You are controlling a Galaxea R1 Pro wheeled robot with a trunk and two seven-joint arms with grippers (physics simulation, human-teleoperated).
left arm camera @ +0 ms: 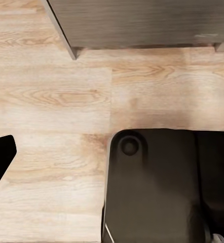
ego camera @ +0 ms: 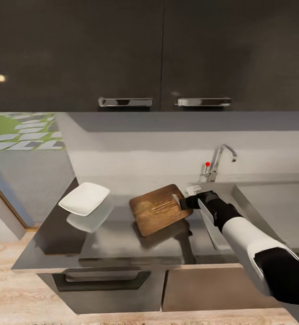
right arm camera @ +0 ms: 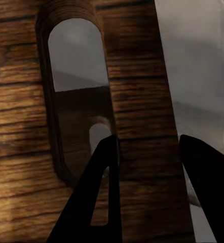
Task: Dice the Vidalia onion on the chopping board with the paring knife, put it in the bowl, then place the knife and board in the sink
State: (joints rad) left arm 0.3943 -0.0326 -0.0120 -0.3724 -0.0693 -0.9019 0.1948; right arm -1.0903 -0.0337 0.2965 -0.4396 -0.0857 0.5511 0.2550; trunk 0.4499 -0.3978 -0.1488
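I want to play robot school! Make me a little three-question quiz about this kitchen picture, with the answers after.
1. True or false: the chopping board lies flat on the countertop.
2. What is the right gripper pinching? A) the tap B) the board's end by the handle slot C) the bowl
3. Fill in: the white bowl sits to the ______ of the board in the head view.

Key:
1. False. It is lifted and tilted, with its shadow on the counter beneath.
2. B. In the right wrist view one finger pokes through the slot and the other sits past the board's end.
3. Left.
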